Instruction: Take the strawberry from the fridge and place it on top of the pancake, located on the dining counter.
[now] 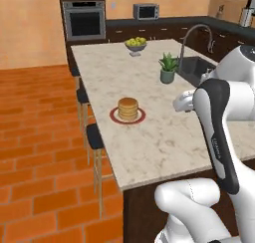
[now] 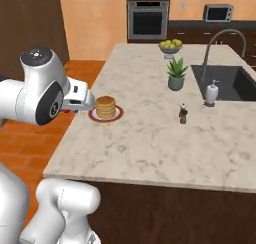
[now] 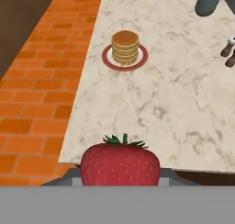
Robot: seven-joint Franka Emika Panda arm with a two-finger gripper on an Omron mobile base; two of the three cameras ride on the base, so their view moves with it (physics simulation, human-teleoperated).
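Kitchen scene with orange brick flooring and a big beige marbled bench taking up the middle. Everything's easiest to place off the pancake, a short golden stack on a red-rimmed plate sitting on the bench close to the edge that has the stools.

Further along the bench from the pancake there's a small potted plant, and beyond that a bowl of yellow-green fruit. Off to the side of the plant is the sink with its curved faucet and a white soap dispenser. A little dark bottle stands on the bench too, well apart from the pancake.

The end effector is clamped on the strawberry, which looks huge in the hand view, red with green leaves on top. It's up in the air, near the bench's corner, nearer the camera than the pancake and not over the plate yet.
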